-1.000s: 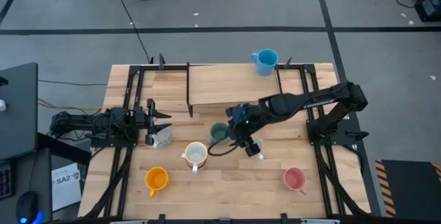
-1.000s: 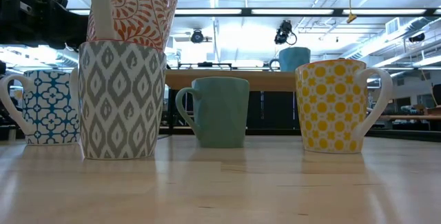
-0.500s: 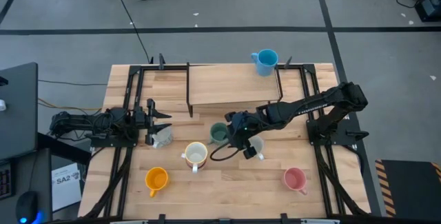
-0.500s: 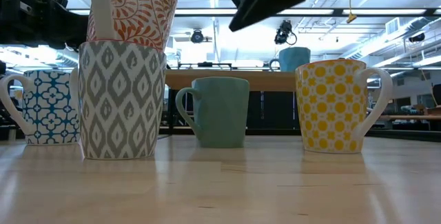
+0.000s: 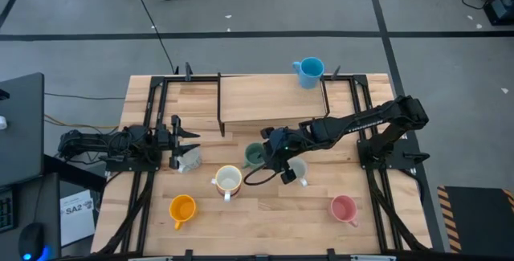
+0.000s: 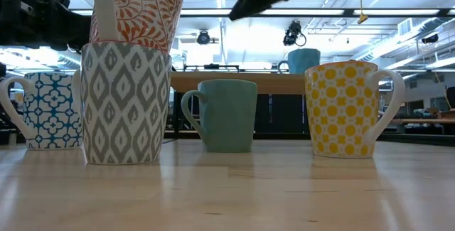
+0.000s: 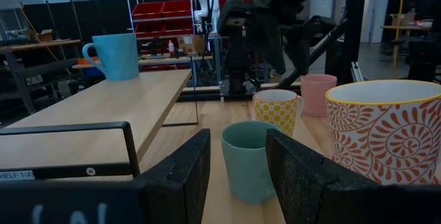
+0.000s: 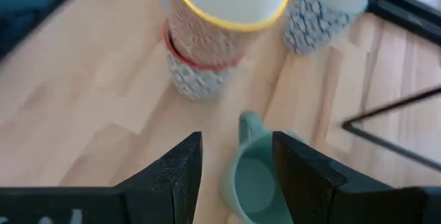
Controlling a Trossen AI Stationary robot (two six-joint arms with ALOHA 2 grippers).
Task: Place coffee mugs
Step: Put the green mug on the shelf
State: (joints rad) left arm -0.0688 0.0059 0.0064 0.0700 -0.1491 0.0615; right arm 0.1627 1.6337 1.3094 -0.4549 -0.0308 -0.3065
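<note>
The coffee mugs stand upright on the table. A green mug (image 5: 254, 155) (image 6: 227, 114) sits at the middle. My right gripper (image 5: 271, 155) (image 8: 234, 169) hangs above it, slanting down, open, with a finger on either side and clear of it. To the left, an orange-patterned mug (image 6: 146, 11) sits in a grey-patterned one (image 6: 126, 103). A yellow-dotted mug (image 6: 345, 110) stands to the right. A blue-patterned mug (image 6: 46, 110) stands by my left gripper (image 7: 238, 176), which waits open and level at the table's left.
A bright blue mug (image 5: 307, 71) stands on the raised wooden shelf (image 5: 269, 100) at the back. An orange mug (image 5: 182, 209) and a pink mug (image 5: 344, 208) stand near the front edge. Black frame rails (image 5: 152, 108) run along both sides of the table.
My right gripper has come down toward the green mug, shifted a little toward the table's left edge and tipped further downward. Its fingers have stayed open. No mug has moved.
</note>
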